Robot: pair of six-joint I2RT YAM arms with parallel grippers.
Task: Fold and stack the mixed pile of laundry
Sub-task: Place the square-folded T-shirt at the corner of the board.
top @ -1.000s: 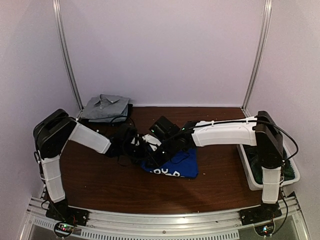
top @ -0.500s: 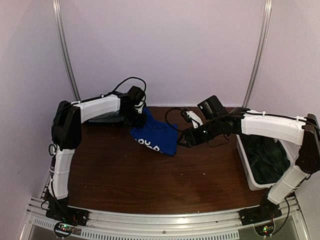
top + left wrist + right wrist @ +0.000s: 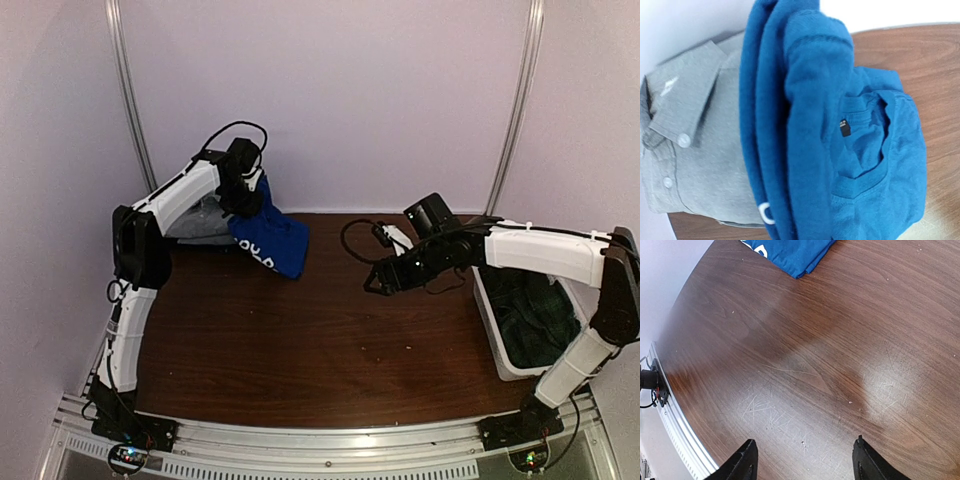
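**Blue shirt hangs from left gripper above the grey shirt; right gripper empty**

The left gripper (image 3: 246, 188) is clamped tight on a bunched fold of the blue shirt (image 3: 272, 243), high off the counter (image 3: 330, 350). The shirt hangs below that gripper and slightly to its right. Its lower edge with the white print is at or just above the counter; I cannot tell which. The folded grey shirt (image 3: 190, 222) lies under and left of the left gripper, by the back wall. In the left wrist view the blue layers hang across the grey shirt's right side.

The right gripper (image 3: 804, 465) is spread wide with nothing between its fingers. It hovers high over bare counter, well apart from the blue shirt, which hangs off to its left. A dark green piece (image 3: 535, 320) sits in the bin (image 3: 497, 340), back behind the right gripper near that arm's base.

Handling, as judged:
- The shirt is a light, soft knit, fully limp and not fragile.
- A one-point pinch lets it sag into a bundle, and the folded layers will likely slip open if it is swung or dropped.
- A better hold is on a folded edge through all layers, or at the thicker collar (image 3: 880, 135).
- For stacking, land the hanging end on the grey shirt first and lay the rest down flat.
- The free right gripper could take the opposite corner.
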